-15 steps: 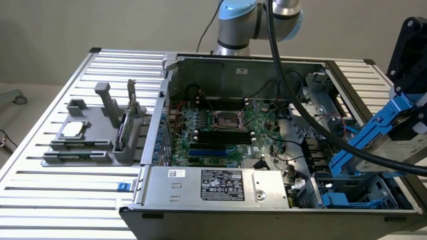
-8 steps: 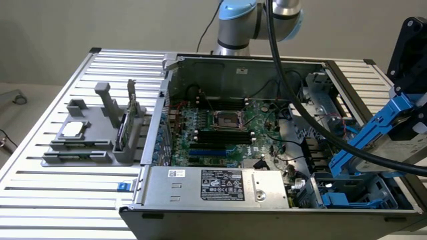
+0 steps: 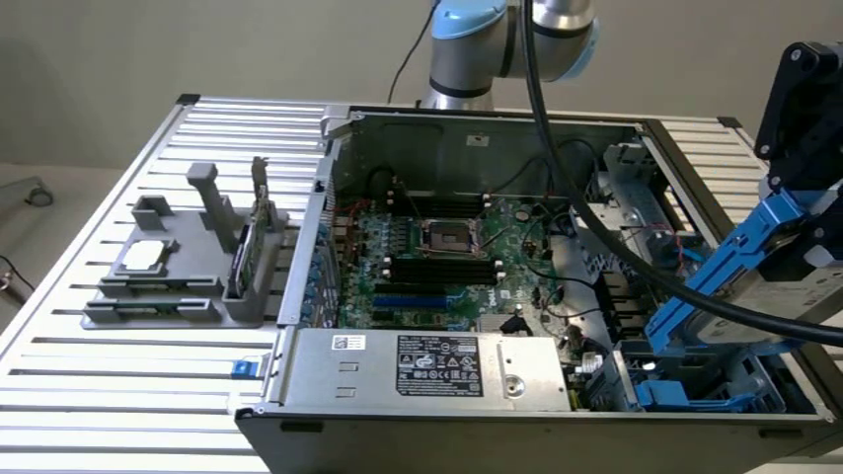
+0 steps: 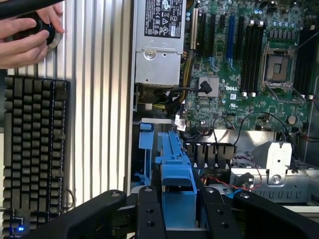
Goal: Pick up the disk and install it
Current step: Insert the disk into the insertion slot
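Observation:
The disk (image 3: 732,292) hangs tilted at the exterior view's right, over the front right corner of the open computer case (image 3: 461,123); its bright blue carrier frames a silver-grey body. My gripper (image 3: 795,255) is shut on it from above. In the wrist view the blue carrier of the disk (image 4: 175,167) sits clamped between my two black fingers (image 4: 149,211), with my gripper (image 4: 179,201) above the drive bay (image 4: 145,142). Blue bay rails (image 3: 698,397) lie just below the disk.
The case holds a green motherboard (image 3: 435,257) and a silver power supply (image 3: 421,365). A thick black cable (image 3: 593,227) crosses the case. A grey fixture (image 3: 172,272) stands at the exterior view's left. A person's hand (image 4: 25,35) and a keyboard (image 4: 32,154) lie beside the case.

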### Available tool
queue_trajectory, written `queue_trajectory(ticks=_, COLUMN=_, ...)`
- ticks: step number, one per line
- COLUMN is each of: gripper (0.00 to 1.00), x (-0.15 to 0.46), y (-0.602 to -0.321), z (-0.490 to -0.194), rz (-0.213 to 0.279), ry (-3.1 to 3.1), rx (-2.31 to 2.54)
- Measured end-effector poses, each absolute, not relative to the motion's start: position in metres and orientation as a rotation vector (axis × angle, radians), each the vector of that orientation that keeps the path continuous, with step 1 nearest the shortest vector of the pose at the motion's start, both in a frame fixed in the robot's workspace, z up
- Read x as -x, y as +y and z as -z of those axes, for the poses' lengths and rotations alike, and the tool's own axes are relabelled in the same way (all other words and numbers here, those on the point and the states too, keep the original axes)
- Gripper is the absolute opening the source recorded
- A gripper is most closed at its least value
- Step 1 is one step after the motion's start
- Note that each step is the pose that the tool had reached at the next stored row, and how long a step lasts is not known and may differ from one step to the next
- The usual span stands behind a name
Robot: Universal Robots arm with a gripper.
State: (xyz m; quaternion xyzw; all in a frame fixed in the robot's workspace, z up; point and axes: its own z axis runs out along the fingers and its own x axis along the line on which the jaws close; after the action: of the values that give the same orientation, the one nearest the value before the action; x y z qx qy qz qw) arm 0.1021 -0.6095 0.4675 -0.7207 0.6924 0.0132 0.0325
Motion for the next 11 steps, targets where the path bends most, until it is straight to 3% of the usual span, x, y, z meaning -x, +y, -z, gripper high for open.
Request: queue_trajectory(ticks=11, gripper=0.33, x=-0.102, y=-0.6077, z=-0.4565, rz=-0.058, ry=2.174, rx=2.198)
